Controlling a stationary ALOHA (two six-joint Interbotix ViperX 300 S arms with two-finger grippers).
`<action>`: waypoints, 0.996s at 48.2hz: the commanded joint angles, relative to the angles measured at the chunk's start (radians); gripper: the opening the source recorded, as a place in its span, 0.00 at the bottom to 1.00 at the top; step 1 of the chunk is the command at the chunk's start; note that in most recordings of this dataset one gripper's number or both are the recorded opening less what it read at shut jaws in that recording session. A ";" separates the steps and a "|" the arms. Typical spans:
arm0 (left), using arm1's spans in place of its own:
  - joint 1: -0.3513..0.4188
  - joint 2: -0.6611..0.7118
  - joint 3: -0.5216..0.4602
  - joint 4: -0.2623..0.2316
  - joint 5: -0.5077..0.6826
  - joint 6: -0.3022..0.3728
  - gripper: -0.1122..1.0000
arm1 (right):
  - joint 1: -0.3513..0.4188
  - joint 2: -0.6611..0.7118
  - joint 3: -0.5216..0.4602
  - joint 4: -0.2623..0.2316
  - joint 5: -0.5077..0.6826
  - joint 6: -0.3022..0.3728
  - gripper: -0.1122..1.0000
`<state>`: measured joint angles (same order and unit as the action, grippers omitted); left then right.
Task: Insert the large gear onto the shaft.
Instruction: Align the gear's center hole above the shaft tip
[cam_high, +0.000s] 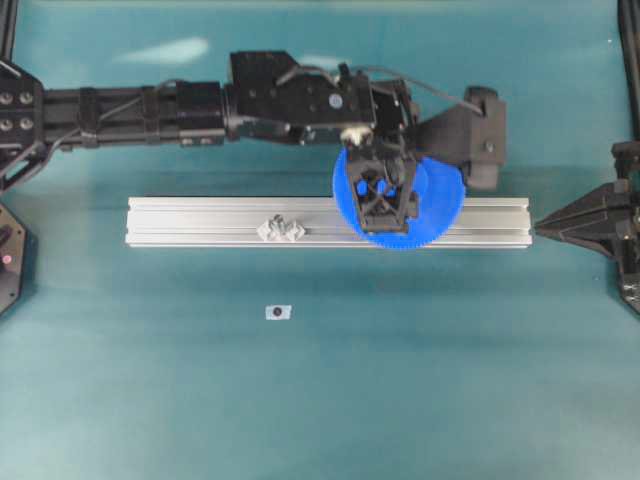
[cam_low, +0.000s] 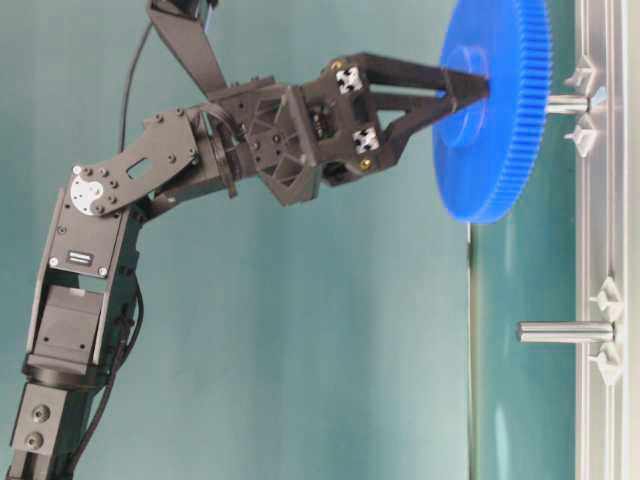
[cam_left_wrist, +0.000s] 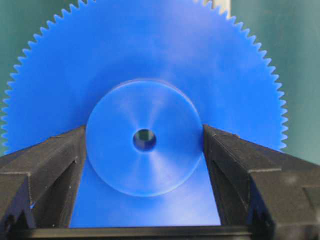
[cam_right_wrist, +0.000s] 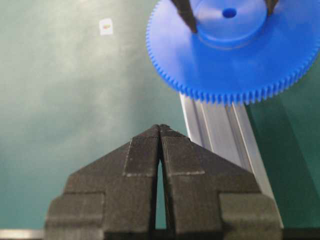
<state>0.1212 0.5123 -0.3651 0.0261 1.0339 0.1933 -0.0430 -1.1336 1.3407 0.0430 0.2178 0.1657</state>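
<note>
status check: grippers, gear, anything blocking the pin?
Left gripper shut on the gear hub. Right gripper shut, empty, parked clear. Gear over the rail, at the pin, apparently not seated. Nothing blocking.

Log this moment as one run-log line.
left gripper: shut on gear hub | gear: over rail, at shaft tip, not seated | right gripper: shut, empty, parked

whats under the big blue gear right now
A silvery shaft between two clear mounts, on the aluminium rail. The gear hides where the shaft's tip meets its hole.
</note>
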 joint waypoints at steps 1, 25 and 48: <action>-0.025 -0.017 -0.003 0.000 0.002 -0.008 0.79 | 0.000 0.008 -0.012 0.000 -0.005 0.011 0.15; 0.008 -0.031 0.052 0.000 0.008 -0.017 0.79 | -0.002 0.009 -0.011 0.000 -0.005 0.011 0.15; 0.066 -0.031 0.051 0.000 0.002 0.038 0.79 | 0.000 0.008 -0.011 0.000 -0.005 0.012 0.15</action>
<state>0.1473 0.4878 -0.3114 0.0169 1.0339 0.2255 -0.0430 -1.1351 1.3407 0.0430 0.2194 0.1657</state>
